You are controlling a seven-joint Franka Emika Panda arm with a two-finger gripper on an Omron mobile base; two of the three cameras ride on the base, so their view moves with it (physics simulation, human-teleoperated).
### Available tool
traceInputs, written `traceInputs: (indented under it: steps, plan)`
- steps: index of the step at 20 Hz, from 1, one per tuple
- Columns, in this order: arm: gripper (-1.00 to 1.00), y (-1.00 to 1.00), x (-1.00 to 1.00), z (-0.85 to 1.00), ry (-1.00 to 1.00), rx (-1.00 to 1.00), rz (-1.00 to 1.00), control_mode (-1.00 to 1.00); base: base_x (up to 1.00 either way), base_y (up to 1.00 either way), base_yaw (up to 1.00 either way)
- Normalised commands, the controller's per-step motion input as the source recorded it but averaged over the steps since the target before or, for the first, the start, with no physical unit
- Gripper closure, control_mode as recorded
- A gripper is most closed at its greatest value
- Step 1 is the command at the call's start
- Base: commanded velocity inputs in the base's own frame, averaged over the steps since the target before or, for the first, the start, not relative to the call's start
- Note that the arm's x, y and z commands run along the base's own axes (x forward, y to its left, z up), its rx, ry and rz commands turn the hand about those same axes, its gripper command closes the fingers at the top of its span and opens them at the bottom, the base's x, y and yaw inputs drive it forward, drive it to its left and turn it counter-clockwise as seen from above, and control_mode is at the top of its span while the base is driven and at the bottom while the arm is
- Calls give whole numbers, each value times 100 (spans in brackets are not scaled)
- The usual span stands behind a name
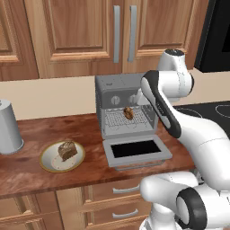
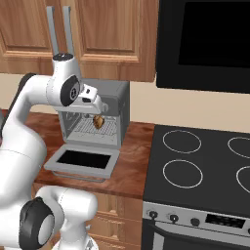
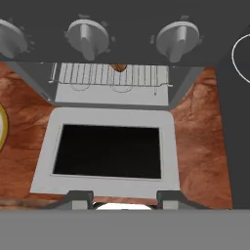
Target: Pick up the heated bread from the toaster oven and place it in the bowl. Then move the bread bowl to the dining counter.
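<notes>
The grey toaster oven [image 1: 120, 92] stands on the wooden worktop with its door [image 1: 137, 150] dropped flat. On its wire rack [image 3: 110, 74] sits the small golden-brown heated bread [image 1: 128, 112], around the middle of the rack; in the hand view only its edge [image 3: 118, 68] peeks out under the knob panel. My gripper [image 3: 124, 197] is open and empty, hovering in front of and above the oven mouth [image 1: 136, 99] [image 2: 99, 108]. The cream bowl with the olive-yellow rim [image 1: 46, 164] lies left of the oven, and its rim [image 3: 2, 129] shows at the hand view's left edge. The dining counter is out of view.
A darker wedge-shaped bread chunk [image 1: 67, 150] lies in the bowl. A grey metal canister [image 1: 9, 128] stands at the far left of the worktop. A black stovetop [image 2: 205, 161] adjoins the oven's right side, with a dark microwave [image 2: 205, 39] above. Wooden cabinets hang behind.
</notes>
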Motion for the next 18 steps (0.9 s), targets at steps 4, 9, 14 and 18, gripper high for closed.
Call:
traceInputs:
  steps: [4, 9, 14, 18]
  plan:
    - [-100, 1, -14, 0, -1, -1, 4, -100, 0, 0, 0]
    - [-100, 14, -70, -52, -20, 0, 5, -100, 0, 0, 0]
    - [-100, 9, -20, -76, -21, 6, 0, -100, 0, 0, 0]
    - [-100, 17, 22, -4, -27, 4, 0, -100, 0, 0, 0]
